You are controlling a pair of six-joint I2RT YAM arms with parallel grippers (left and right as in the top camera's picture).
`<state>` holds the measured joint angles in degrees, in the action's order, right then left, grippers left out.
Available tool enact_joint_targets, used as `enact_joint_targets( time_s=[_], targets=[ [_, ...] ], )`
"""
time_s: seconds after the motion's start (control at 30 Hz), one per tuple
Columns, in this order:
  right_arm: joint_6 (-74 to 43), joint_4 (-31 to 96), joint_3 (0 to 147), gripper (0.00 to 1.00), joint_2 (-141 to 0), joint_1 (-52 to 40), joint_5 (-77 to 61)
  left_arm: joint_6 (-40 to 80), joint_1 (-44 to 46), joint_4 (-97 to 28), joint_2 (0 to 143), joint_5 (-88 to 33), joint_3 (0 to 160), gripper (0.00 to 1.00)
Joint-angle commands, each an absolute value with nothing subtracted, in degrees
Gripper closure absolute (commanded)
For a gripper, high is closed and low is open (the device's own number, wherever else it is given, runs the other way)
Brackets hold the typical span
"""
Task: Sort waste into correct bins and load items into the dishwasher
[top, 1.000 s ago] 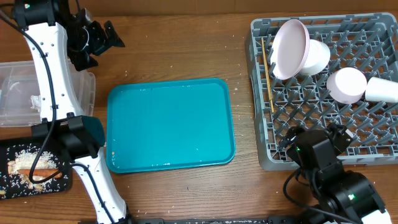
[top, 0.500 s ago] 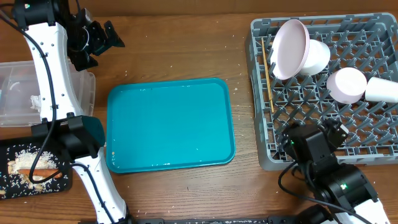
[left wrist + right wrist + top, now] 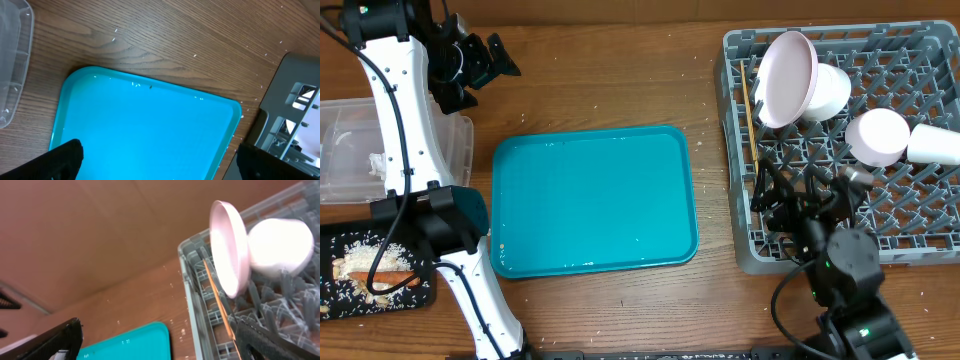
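The grey dish rack (image 3: 920, 240) at the right holds a large white plate (image 3: 790, 75) on edge, a bowl (image 3: 832, 92), a small round dish (image 3: 877, 137), a cup (image 3: 938, 145) and the chopsticks (image 3: 750, 120) along its left side. My right gripper (image 3: 800, 195) is open and empty over the rack's front left corner. Its wrist view shows the plate (image 3: 230, 255), bowl (image 3: 280, 247) and chopsticks (image 3: 217, 300). My left gripper (image 3: 480, 60) is open and empty, high at the back left. The clear tub (image 3: 340, 150) and the black tray (image 3: 335, 300), with a carrot (image 3: 375, 268) and scraps, are at the left.
The teal tray (image 3: 590, 200) lies bare in the middle; it also shows in the left wrist view (image 3: 145, 130) and the right wrist view (image 3: 130, 345). Small white crumbs dot the wooden table. The left arm's white links stand over the tub and the black tray.
My right arm has swung from the rack's front edge up over the rack's front left corner. The left arm has not moved.
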<state>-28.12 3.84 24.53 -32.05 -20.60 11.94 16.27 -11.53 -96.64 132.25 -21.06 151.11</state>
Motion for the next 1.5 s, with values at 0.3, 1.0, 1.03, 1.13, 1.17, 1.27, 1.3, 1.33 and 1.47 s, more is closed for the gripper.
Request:
enact_joint_targets(
  time_s=[0.3, 1.0, 1.03, 1.13, 1.17, 1.27, 1.3, 1.33, 1.47],
  targets=[
    [-14.55, -15.97, 3.99, 0.00, -13.89, -15.53, -0.19, 15.40, -11.11, -96.62, 132.57, -21.87, 151.02, 0.00],
    [-3.92, -3.07, 0.47, 0.00, -0.14, -11.51, -3.51, 15.40, -11.11, -96.62, 132.57, -21.87, 151.02, 0.00],
    [-2.59, -2.44, 0.47, 0.00, -0.14, -11.44, -3.57, 15.40, -11.11, -96.64, 132.57, -21.87, 151.02, 0.00],
    [2.92, 0.08, 0.47, 0.00, -0.14, -11.44, -3.60, 15.40, -11.11, -96.64, 132.57, -21.85, 151.02, 0.00],
    [5.06, 1.21, 0.47, 0.00, -0.14, -11.44, -3.60, 15.40, -11.11, -96.62, 132.57, -21.85, 151.02, 0.00],
    [11.07, 4.75, 0.47, 0.00, -0.14, -11.44, -3.46, 15.40, -11.11, -96.62, 132.57, -21.87, 151.02, 0.00],
    [12.43, 4.69, 0.47, 0.00, -0.14, -11.44, -3.22, 15.40, -11.11, -96.62, 132.57, -21.87, 151.02, 0.00],
    [14.68, 4.69, 0.47, 0.00, -0.14, -11.44, -3.05, 15.40, -11.11, -96.62, 132.57, -21.87, 151.02, 0.00],
    [17.89, 4.69, 0.47, 0.00, -0.14, -11.44, -3.01, 15.40, -11.11, -96.62, 132.57, -21.87, 151.02, 0.00]
  ],
)
